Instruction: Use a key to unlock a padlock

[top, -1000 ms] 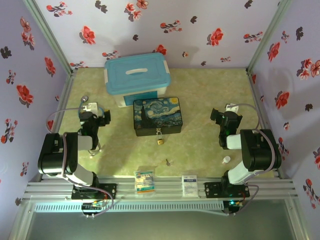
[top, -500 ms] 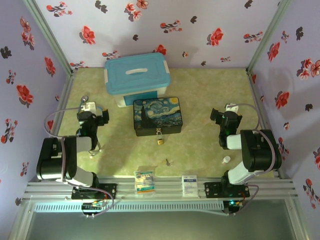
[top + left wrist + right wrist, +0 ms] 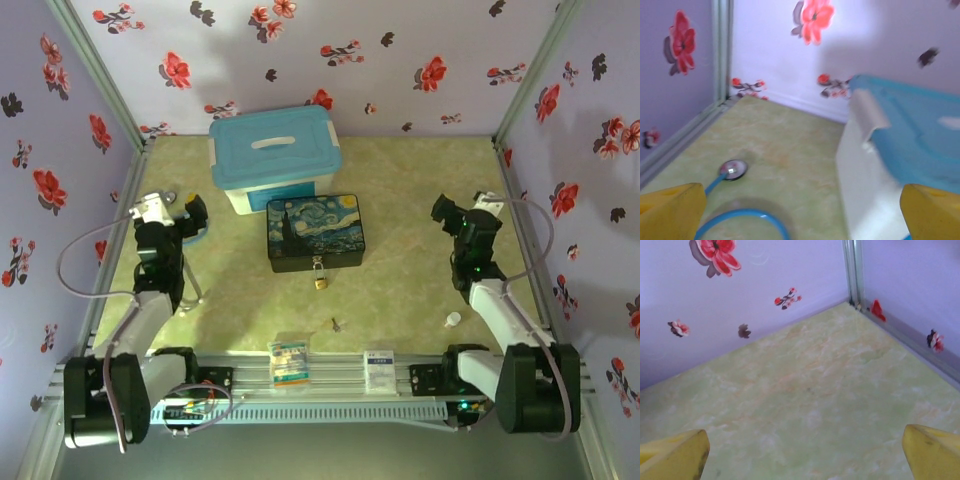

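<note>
From above, we count one padlock [image 3: 320, 281] at the front of the painted box [image 3: 316, 233] and one key [image 3: 336, 324] on the bench [image 3: 400, 190] just nearer us. We judge the key comes first: descend squarely over its thin shaft. The left end effector [image 3: 192, 212] and right end effector [image 3: 445, 212] gape empty. Both wrist views show fingers spread wide.

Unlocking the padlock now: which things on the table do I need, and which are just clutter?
For the job:
padlock, at the front of the painted box
key

Lying about:
blue-lidded bin
stethoscope
white cap
striped packet
white packet
</note>
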You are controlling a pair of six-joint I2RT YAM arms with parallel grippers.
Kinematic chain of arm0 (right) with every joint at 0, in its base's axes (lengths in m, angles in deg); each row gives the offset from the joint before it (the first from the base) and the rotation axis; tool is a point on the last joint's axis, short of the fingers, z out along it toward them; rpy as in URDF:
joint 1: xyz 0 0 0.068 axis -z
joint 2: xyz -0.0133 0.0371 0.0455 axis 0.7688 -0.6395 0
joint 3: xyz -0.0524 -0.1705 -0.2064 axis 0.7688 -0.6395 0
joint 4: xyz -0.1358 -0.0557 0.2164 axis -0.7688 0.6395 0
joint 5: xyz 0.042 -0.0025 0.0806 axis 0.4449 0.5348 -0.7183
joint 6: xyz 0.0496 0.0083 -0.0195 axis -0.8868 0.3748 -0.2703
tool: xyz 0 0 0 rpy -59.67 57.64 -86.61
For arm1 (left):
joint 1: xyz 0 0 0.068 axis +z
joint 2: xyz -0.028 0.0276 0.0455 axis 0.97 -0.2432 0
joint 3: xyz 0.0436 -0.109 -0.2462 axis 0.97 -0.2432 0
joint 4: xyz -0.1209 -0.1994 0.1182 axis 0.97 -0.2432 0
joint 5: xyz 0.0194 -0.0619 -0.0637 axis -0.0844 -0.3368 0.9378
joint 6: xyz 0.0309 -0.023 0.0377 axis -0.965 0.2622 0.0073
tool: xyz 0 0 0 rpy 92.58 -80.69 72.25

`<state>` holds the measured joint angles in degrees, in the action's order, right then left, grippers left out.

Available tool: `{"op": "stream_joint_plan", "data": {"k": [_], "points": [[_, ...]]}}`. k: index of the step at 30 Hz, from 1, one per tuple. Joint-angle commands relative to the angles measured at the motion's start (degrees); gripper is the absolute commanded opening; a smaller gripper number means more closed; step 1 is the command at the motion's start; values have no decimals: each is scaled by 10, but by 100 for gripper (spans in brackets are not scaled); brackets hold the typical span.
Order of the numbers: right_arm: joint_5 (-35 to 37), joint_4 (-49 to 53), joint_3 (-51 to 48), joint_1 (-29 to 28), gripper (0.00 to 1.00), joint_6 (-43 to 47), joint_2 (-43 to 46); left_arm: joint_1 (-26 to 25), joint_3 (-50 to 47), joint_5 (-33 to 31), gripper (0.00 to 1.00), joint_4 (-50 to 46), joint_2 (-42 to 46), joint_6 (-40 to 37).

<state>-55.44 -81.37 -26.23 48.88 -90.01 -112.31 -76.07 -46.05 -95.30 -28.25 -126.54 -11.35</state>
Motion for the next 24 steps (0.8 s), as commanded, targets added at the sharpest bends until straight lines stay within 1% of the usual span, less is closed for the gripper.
{"op": "stream_joint_plan", "data": {"k": [1,2,3,4,6,8,11,13,14,16,17,20,24], "points": [[-78,155,24,4,99,-72,11,8,-40,44,100,12,50,113],[-107,164,23,4,99,-74,16,8,-43,72,100,10,61,117],[-145,172,23,3,99,-79,20,8,-31,104,100,-28,74,134],[-181,189,25,2,99,-92,23,7,-8,123,100,-92,82,155],[-212,218,28,-13,99,-115,22,-1,33,149,100,-216,91,172],[-186,267,41,-50,99,-120,19,-18,53,155,100,-304,101,177],[-163,320,54,-122,99,-115,10,-62,59,168,100,-351,118,177],[-149,348,64,-179,99,-113,-2,-104,70,168,100,-381,122,176],[-136,366,70,-203,99,-115,-8,-124,74,168,100,-391,121,178],[-118,389,77,-271,98,-124,-18,-172,83,168,100,-410,111,190],[-110,399,79,-298,97,-129,-21,-196,85,169,100,-412,108,190],[-60,416,80,-402,93,-158,-31,-264,82,167,100,-413,107,202],[-19,424,76,-505,84,-213,-37,-324,76,165,100,-427,119,234]]}}
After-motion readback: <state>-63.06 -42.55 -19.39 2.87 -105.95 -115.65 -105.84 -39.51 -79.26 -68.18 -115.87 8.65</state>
